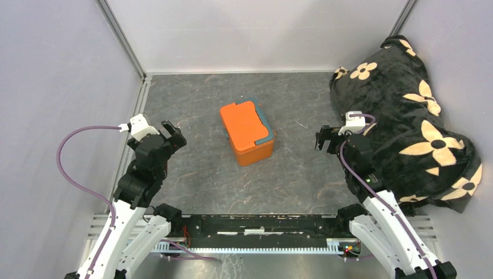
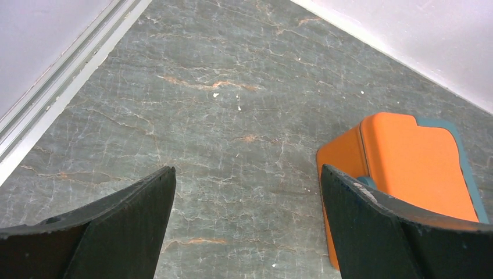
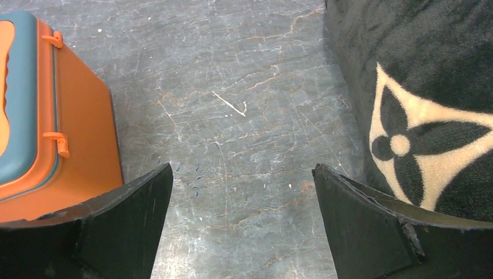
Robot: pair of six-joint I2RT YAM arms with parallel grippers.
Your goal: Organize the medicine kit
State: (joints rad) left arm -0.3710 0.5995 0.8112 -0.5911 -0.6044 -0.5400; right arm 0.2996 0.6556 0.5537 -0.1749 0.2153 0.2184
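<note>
- Where the marbled grey table (image 1: 197, 174) lies between pale walls (image 1: 261, 29), one medicine kit (image 1: 246, 132) stands near its middle, between the two arms and touching neither.
- Body of the kit: a small orange box with rounded corners, lid down, set at a slight angle to the table's edges.
- Trim: a dark teal band (image 1: 266, 125) runs along the lid's right and far edges.
- Fittings: two small orange tabs (image 3: 57, 39) sit on the side that faces the right wrist camera (hinges or clasps; the angle is too shallow to say which).
- To the left of the kit, the left gripper (image 1: 174, 135) is apart from it, with jaws spread wide and nothing between them.
- In the left wrist view, its dark fingers (image 2: 116, 232) frame bare table, and a corner of the kit shows partly behind the right-hand one.
- To the right of the kit, the right gripper (image 1: 327, 138) is likewise apart from it, jaws fully spread and holding nothing.
- In the right wrist view, the kit's side wall lies beyond one finger and the cloth beyond the other, with bare table in the gap.
- One blanket (image 1: 401, 116), black plush with cream flower motifs, is heaped along the table's right side against the wall, just beside the right gripper.
- One purple cable (image 1: 70, 151) loops out from the left wrist and back down the arm.
- One dark rail (image 1: 256, 229) spans the near edge of the table between the two arm bases.
</note>
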